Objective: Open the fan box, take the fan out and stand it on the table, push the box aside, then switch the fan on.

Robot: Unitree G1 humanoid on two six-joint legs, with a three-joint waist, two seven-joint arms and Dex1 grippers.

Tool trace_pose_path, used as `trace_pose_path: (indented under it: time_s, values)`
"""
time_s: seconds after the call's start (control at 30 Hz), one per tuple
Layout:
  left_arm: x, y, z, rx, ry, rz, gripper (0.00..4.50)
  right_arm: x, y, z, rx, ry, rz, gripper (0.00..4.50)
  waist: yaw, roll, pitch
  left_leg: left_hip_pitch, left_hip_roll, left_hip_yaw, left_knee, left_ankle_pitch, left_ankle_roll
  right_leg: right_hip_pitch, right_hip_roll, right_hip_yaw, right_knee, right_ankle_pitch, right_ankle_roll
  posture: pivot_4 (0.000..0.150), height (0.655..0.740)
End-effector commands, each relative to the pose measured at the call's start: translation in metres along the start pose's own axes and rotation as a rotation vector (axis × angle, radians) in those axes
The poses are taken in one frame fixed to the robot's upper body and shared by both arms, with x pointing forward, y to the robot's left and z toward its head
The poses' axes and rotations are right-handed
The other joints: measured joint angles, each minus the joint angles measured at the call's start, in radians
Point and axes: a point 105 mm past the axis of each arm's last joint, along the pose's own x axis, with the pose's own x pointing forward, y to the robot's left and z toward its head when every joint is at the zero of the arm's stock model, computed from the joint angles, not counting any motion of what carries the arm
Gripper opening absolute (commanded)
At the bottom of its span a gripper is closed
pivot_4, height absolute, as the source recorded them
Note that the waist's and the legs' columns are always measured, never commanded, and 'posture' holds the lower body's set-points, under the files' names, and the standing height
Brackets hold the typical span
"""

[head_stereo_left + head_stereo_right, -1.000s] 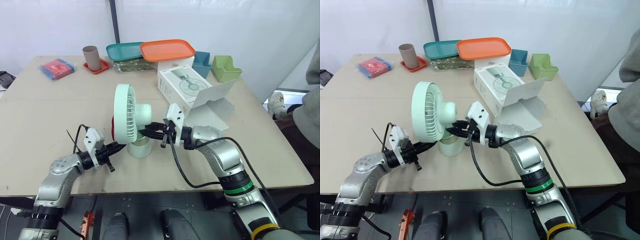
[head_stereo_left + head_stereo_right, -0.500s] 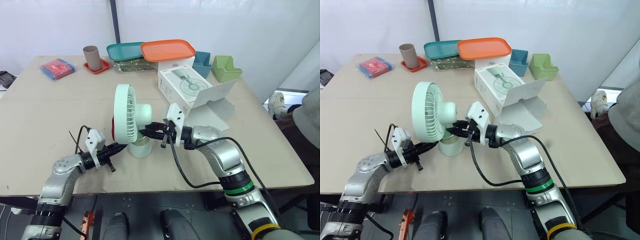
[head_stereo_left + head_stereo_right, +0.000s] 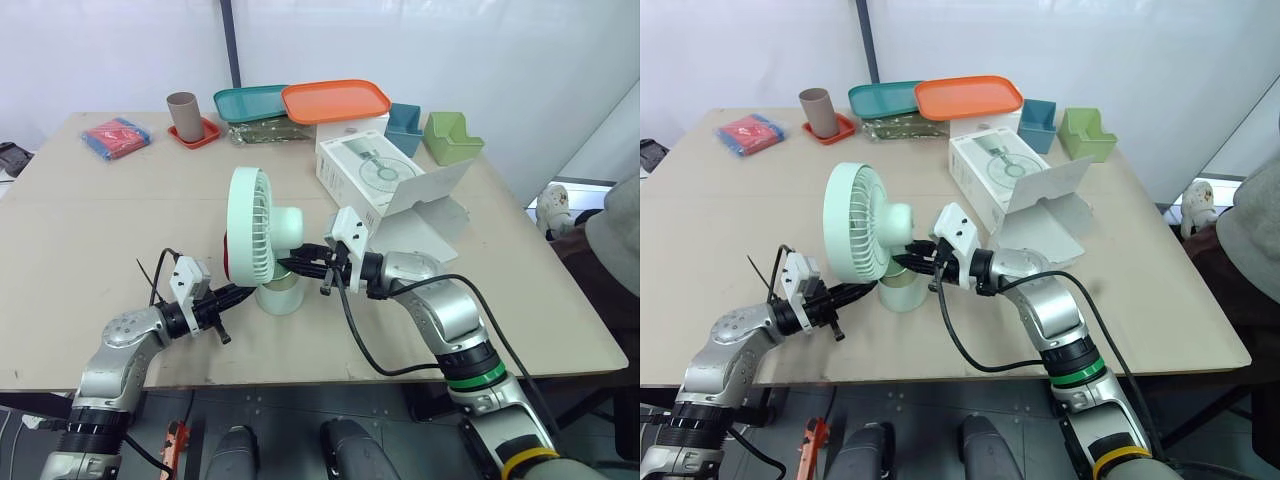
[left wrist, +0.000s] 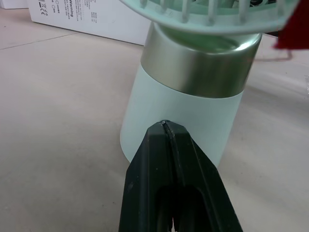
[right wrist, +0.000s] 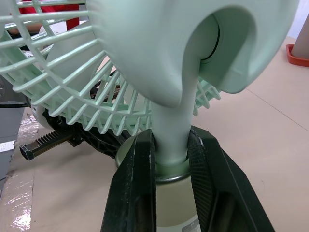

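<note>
My two arms are silver-grey metal shells with black joints. On the right arm [image 3: 445,312] I see a green ring [image 3: 470,376] and, lower, a yellow band [image 3: 525,462]; a black cable [image 3: 358,335] loops loose beside it. A white block [image 3: 350,228] sits on each wrist. The left end effector [image 3: 245,292] and right end effector [image 3: 293,266] each have two smooth black fingers [image 5: 137,183]. A thin black wire [image 3: 146,277] sticks up from the left arm [image 3: 125,340].

Table [image 3: 110,215]: fan [image 3: 248,225], box [image 3: 362,172], red packet [image 3: 115,133]
</note>
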Motion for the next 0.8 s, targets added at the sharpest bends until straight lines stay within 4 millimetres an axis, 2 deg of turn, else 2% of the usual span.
trace_pose_path:
  time_s: [0.03,0.8]
  values:
    - [0.0063,-0.0092,0.0097,0.032,-0.026,-0.051,0.07,0.0044,0.0040,0.0049,-0.024,-0.010,0.008,0.39,0.000,0.000,0.000,0.000,0.000,0.000,0.000,0.000,0.000,0.000,0.000,0.000,0.000,0.000,0.000,0.150,0.7400]
    - [0.0132,-0.0117,0.0133,0.034,-0.034,-0.068,0.07,0.0055,0.0058,0.0060,-0.023,-0.013,0.014,0.39,0.000,0.000,0.000,0.000,0.000,0.000,0.000,0.000,0.000,0.000,0.000,0.000,0.000,0.000,0.000,0.150,0.7400]
